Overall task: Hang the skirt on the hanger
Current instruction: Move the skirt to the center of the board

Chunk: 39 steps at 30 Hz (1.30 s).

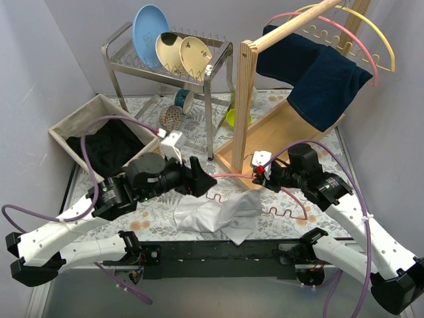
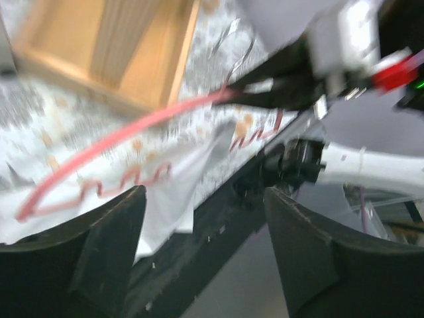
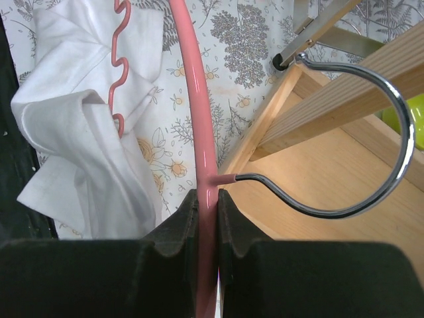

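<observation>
The white skirt [image 1: 218,213] lies crumpled on the table near the front edge. A pink hanger [image 1: 233,176] with a wavy lower bar has the skirt draped over that bar. My right gripper [image 1: 260,173] is shut on the hanger's pink top bar just below its metal hook [image 3: 371,192]. In the right wrist view, the bar [image 3: 195,79] runs up from the right gripper [image 3: 207,205], with the skirt [image 3: 73,132] to its left. My left gripper [image 1: 204,180] is open and empty, well above the skirt's left part. Its view shows the hanger [image 2: 119,139] and the skirt [image 2: 179,179] beyond the left gripper [image 2: 205,252].
A wooden rack [image 1: 278,129] stands right of centre with a navy cloth [image 1: 318,76] and two more hangers [image 1: 371,40] on its rail. A dish rack [image 1: 165,56] stands behind. A basket [image 1: 73,119] with dark cloth stands at the left. Cups [image 1: 173,116] and a green bowl [image 1: 235,118] stand between.
</observation>
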Each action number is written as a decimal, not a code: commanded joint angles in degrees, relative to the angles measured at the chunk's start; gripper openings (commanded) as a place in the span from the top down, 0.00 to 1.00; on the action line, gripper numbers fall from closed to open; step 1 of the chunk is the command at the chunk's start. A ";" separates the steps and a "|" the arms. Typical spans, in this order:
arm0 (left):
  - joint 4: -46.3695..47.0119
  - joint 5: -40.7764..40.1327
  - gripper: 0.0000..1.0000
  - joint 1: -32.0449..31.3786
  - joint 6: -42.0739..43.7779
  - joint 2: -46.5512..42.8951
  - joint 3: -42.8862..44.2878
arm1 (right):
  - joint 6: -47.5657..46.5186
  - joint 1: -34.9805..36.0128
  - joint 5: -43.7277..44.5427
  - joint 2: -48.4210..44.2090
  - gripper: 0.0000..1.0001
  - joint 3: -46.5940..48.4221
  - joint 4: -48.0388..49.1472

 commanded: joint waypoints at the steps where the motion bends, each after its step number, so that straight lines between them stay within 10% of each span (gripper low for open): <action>1: -5.74 -10.21 0.23 0.28 7.39 6.06 9.09 | -2.96 0.41 -2.32 -1.27 0.99 -0.37 1.76; 5: -4.17 -8.82 0.30 2.04 7.12 12.24 9.11 | -2.43 0.50 0.04 -1.27 0.99 -0.72 3.25; 9: 9.09 15.40 0.46 2.04 12.21 8.57 1.56 | -1.72 0.50 1.90 -0.74 0.99 -0.11 3.43; 17: 7.81 8.09 0.57 2.04 -0.24 -8.39 -11.63 | -4.62 0.58 -0.73 0.92 0.99 12.69 -0.07; 21: -2.12 -3.43 0.90 2.04 -9.91 -14.36 -12.69 | -2.87 0.50 -8.89 2.24 0.99 15.10 -7.10; 27: -2.48 -10.91 0.57 2.04 -7.30 -18.43 -6.75 | 3.62 3.13 -20.24 4.44 0.99 9.12 -12.56; 39: 4.89 11.09 0.49 2.04 1.32 -7.26 -3.11 | 26.66 3.84 -15.69 5.85 0.99 -0.55 -1.23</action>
